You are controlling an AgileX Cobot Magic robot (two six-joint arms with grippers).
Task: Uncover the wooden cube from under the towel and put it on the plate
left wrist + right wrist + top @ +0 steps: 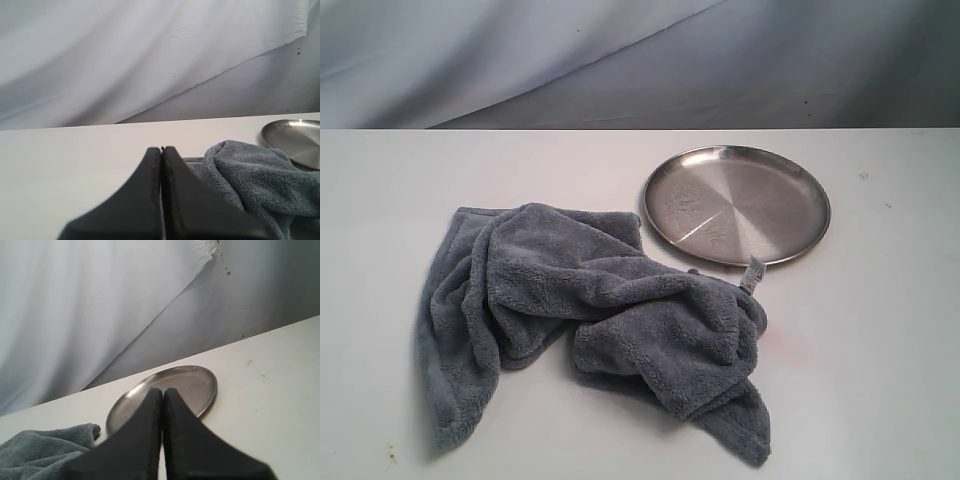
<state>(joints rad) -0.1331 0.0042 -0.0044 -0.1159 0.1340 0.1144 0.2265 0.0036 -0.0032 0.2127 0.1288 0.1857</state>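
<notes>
A crumpled blue-grey towel (590,310) lies on the white table, in front and left of the round silver plate (737,203). The wooden cube is hidden. Neither gripper shows in the exterior view. In the left wrist view my left gripper (161,149) is shut with nothing between its fingers, and the towel (255,180) and the plate's rim (292,142) lie beyond it. My right gripper (163,390) is shut and empty too, seen in front of the plate (192,382), with a towel corner (45,445) to one side.
The white table (880,350) runs to a wrinkled pale backdrop cloth (620,60) at the back. A faint pink stain (782,340) marks the table by the towel's right side.
</notes>
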